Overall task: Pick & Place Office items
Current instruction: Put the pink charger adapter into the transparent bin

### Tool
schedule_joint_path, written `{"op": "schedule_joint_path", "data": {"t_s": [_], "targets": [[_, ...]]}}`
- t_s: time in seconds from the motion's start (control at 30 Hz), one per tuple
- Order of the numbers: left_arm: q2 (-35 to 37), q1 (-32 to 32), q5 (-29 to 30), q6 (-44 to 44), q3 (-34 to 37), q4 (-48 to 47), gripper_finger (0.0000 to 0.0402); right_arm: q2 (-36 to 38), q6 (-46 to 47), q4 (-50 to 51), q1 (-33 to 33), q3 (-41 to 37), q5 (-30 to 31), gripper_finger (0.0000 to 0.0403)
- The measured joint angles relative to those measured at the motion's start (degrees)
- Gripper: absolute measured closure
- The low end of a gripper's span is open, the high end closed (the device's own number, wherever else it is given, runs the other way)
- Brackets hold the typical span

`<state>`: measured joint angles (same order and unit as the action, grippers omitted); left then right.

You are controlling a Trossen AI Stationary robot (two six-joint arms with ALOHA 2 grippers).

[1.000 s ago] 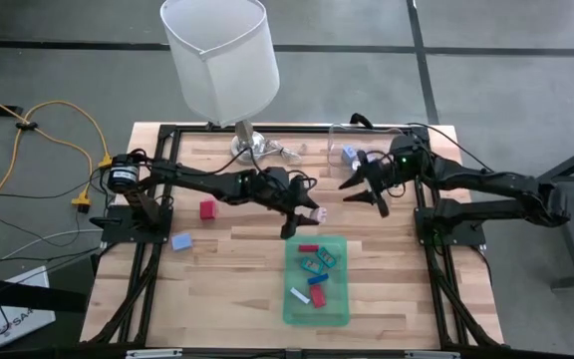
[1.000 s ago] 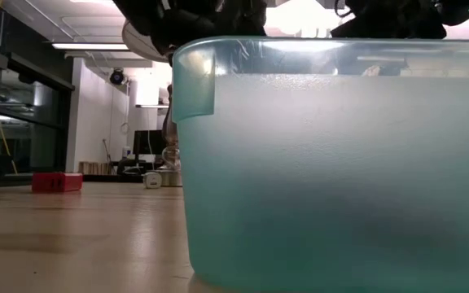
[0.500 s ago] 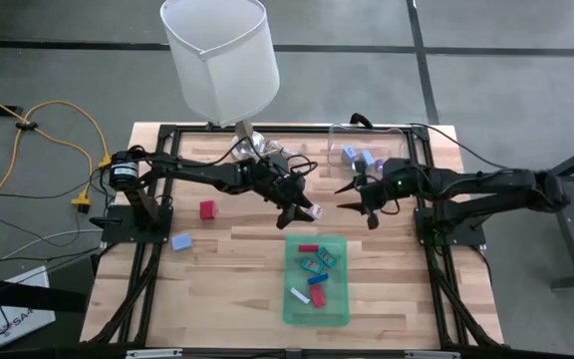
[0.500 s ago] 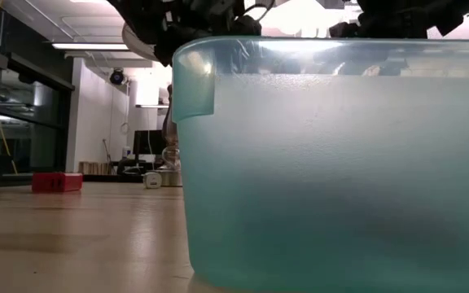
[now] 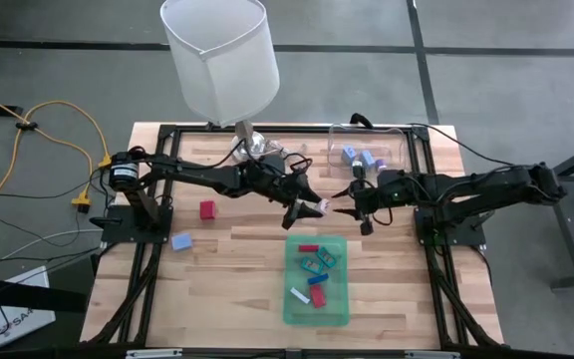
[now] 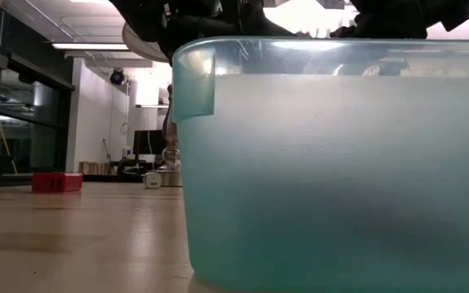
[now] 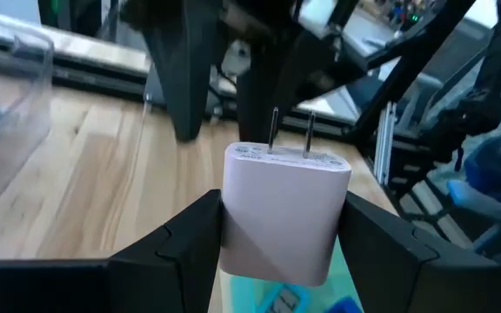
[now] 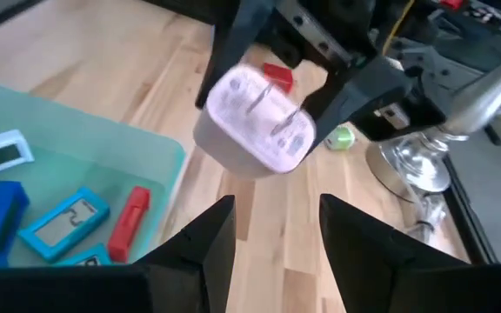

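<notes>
Partly done: several office items [image 5: 315,267] already in the green tray [image 5: 339,309]. Left claw [image 7: 277,228] clamped on a pink plug adapter [image 7: 283,211], prongs toward the right claw [image 8: 270,228], fingers apart, empty. Left on the surface [image 5: 227,269]: red block [image 5: 207,209], blue block [image 5: 181,241].

I see my left gripper [image 5: 311,206] holding a small pinkish-white plug adapter [image 5: 320,207] above the wooden table [image 5: 237,259], right gripper [image 5: 352,208] just beside it, green translucent tray [image 5: 318,309] nearer.
</notes>
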<state>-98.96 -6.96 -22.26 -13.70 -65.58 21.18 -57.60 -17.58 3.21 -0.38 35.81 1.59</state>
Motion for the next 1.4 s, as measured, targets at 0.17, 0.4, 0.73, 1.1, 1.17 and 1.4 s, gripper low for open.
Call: {"op": "schedule_joint_path", "data": {"t_s": [0.17, 0.4, 0.73, 1.1, 1.17, 1.4], "targets": [[0.15, 0.0, 3.32, 3.26, 0.0, 2.89, 0.0205, 0.06, 1.46, 0.01, 0.91, 0.0, 5.05, 0.0248], [0.24, 0.0, 9.66, 7.21, 0.0, 6.77, 0.0205, 0.06, 3.02, -0.05, 0.87, 0.0, 7.78, 0.0248], [0.35, 0.0, 11.14, 9.39, 0.0, 9.72, 0.0205, 0.06, 6.86, -0.9, -0.16, 0.0, 7.74, 0.0248], [0.35, 0.02, 11.74, 9.69, 0.0, 9.77, 0.0205, 0.06, 6.84, -2.5, -0.11, 0.0, 5.78, 0.0231], [0.34, 0.02, 11.74, 9.85, 0.0, 9.78, 0.0205, 0.06, 6.84, -3.11, -0.11, 0.0, 5.65, 0.0214], [0.33, 0.02, 11.69, 9.89, 0.0, 11.68, 0.0205, 0.06, 6.85, -4.84, -0.11, 0.0, 6.0, 0.0171]]}}
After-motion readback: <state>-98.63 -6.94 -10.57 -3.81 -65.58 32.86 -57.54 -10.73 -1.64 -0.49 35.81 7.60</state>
